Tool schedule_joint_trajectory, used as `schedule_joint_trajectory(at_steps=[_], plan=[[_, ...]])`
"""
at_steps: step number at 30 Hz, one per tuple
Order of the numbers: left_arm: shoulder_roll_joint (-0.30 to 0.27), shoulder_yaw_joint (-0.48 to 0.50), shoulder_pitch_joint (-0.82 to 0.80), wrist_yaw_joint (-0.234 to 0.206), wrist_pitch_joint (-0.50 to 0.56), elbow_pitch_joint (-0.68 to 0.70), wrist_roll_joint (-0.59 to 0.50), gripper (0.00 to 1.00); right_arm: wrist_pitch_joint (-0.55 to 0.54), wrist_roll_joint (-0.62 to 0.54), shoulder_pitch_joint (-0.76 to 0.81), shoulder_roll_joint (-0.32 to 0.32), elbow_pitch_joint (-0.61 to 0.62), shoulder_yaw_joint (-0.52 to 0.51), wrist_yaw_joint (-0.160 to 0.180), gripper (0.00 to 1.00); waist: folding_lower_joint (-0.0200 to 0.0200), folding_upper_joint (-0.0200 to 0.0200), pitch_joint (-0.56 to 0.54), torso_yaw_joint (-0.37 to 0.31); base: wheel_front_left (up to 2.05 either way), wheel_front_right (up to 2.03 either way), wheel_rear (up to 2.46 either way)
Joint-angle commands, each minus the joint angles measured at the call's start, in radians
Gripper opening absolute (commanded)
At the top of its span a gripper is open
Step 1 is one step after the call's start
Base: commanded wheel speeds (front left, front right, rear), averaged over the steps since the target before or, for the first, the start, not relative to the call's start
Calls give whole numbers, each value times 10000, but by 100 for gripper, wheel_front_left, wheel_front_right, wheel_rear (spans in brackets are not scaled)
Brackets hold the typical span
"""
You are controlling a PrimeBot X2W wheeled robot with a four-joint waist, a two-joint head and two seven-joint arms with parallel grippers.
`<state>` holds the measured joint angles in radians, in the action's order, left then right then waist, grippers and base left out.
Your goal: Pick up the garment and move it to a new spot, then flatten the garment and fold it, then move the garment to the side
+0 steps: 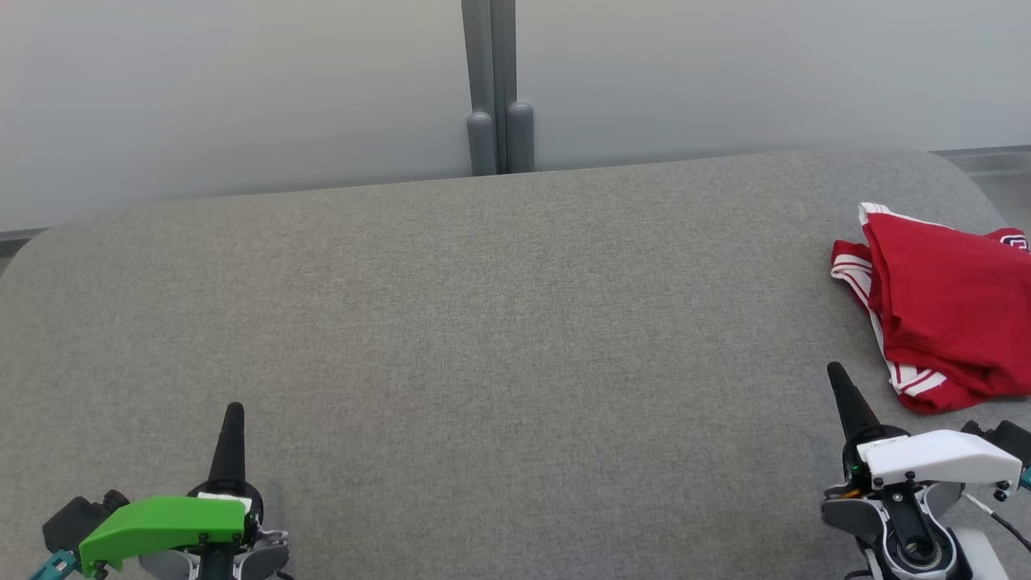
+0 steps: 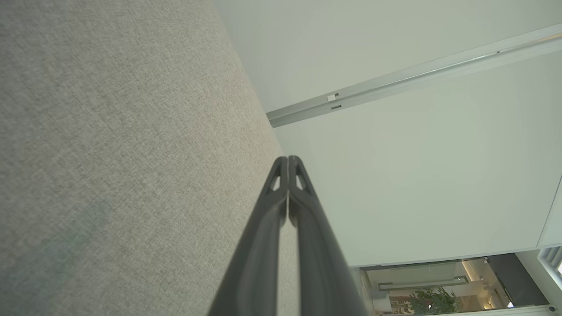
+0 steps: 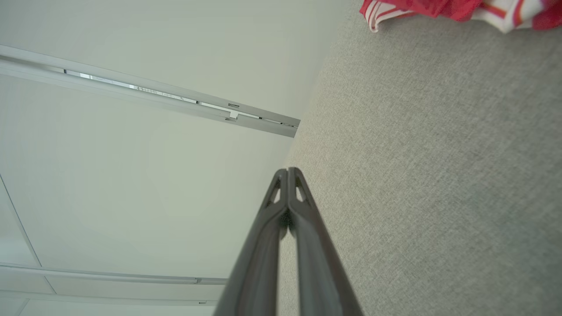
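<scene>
**Head view.** A grey fabric surface with rounded far corners lay before the robot; the garment, red with white-striped trim, lay folded at 3 o'clock on the surface's right edge, partly cut off by the frame. The left gripper, under a green cover, sat at 7 o'clock with its fingers pointing to 12 o'clock; the right gripper, under a white cover, sat at 5 o'clock, its fingers leaning toward 11 o'clock, the tip near the garment's lower hem but apart from it. A pale wall stood behind, with a grey post at 12 o'clock.

**Left wrist view.** The left gripper was clenched, its fingers pressed tip to tip on nothing; the fabric surface occupied the 9 o'clock side; a metal rail crossed the wall toward 2 o'clock.

**Right wrist view.** The right gripper was likewise clenched and empty; the fabric surface occupied the 3 o'clock side; the garment showed at 1 o'clock, well apart from the fingertips.
</scene>
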<state>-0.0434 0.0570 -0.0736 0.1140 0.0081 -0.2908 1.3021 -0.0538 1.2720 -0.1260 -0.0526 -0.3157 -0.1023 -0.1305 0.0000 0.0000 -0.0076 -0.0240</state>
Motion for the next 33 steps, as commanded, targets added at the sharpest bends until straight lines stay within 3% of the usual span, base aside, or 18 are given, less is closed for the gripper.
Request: schedule_joint_trajectory(at_steps=[1,33], plan=[[-79,49,-249,50,53,135,202,0,-93,245,58,-24,156,-50,-6,0,0,0,4,8,0,0,0],[-95,249,-292,172,639,501,2565,0,-772,2775,191,15,628,-355,-4,0,0,0,84,185,0,0,0]])
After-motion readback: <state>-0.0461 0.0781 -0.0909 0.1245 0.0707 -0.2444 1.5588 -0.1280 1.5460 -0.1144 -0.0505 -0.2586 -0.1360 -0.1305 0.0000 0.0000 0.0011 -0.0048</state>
